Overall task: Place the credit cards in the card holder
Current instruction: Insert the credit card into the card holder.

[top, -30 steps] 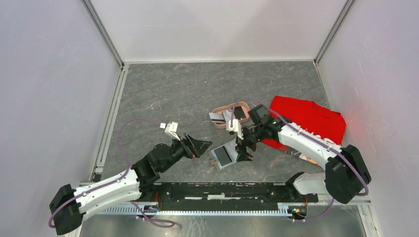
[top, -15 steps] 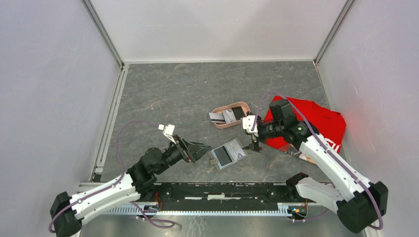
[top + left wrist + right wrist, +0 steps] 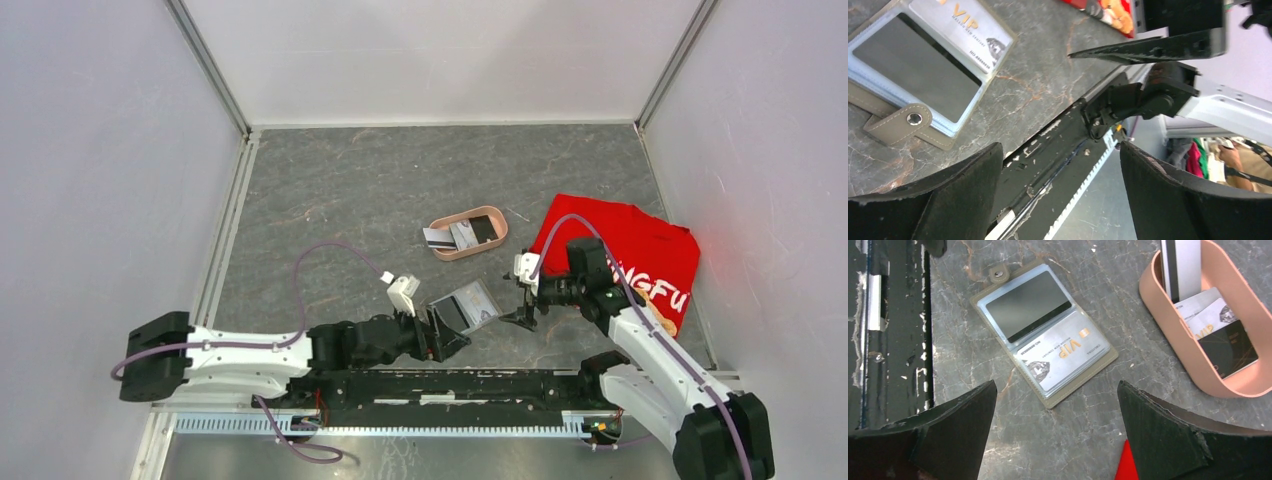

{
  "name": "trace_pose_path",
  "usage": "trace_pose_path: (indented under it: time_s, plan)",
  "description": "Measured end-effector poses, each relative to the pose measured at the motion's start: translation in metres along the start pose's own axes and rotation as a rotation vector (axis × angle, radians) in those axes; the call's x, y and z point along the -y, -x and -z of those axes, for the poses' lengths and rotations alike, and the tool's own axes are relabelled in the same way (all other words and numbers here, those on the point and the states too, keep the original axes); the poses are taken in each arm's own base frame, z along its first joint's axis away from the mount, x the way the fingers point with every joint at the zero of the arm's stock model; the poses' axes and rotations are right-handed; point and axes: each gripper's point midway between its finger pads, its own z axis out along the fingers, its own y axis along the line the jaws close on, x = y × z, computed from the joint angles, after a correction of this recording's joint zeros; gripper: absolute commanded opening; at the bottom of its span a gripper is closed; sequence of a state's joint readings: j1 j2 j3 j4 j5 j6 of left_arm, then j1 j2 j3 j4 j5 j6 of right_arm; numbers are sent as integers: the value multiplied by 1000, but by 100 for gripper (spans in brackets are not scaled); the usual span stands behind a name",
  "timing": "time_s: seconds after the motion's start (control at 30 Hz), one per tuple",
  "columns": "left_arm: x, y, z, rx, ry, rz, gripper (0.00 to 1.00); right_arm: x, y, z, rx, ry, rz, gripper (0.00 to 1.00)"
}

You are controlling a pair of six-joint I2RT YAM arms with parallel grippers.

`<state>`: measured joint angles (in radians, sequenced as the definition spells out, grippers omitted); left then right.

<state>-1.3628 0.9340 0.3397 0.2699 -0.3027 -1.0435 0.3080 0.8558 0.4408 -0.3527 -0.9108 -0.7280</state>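
The card holder lies opened flat on the counter, pocket panels facing up, close to the front rail. A silvery card marked VIP sits in one pocket panel. The other panel appears dark, and it cannot be determined whether it contains a card. The remaining credit cards are in the pink oval tray, farther back on the counter and apart from the card holder: one whitish, one dark, and one with a dark stripe leaning against the tray wall. The left end effector is positioned low, just beside the near corner of the card holder, fingers spread wide, nothing between them. The right end effector is positioned between the card holder and the red cloth, fingers likewise spread wide and empty.
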Motion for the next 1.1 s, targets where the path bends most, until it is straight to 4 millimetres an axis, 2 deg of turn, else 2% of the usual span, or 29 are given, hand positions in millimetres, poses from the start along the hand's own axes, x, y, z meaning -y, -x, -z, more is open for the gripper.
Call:
trace_pose_path:
  time_s: [0.1, 0.2, 0.33, 0.57, 0.8, 0.97, 1.1]
  plan:
    - [-9, -10, -12, -15, 69, -9, 84, 6, 1, -1, -1, -9, -6, 96]
    - [-19, -13, -26, -9, 142, -13, 78, 16, 4, -3, -14, -16, -18, 87]
    - [-33, -10, -33, 38, 212, 0, 70, 24, -7, -8, -67, -6, -75, 76]
    - [-50, 12, -41, 126, 273, 50, 69, 23, -17, -11, -110, 2, -123, 71]
    - [-69, 33, -45, 178, 319, 129, 62, 25, -29, -13, -161, -17, -162, 64]
    - [-87, 36, -43, 182, 348, 150, 62, 27, -35, -13, -187, -32, -179, 63]
    - [-91, 38, -43, 176, 344, 167, 62, 28, -38, -13, -199, -38, -187, 63]
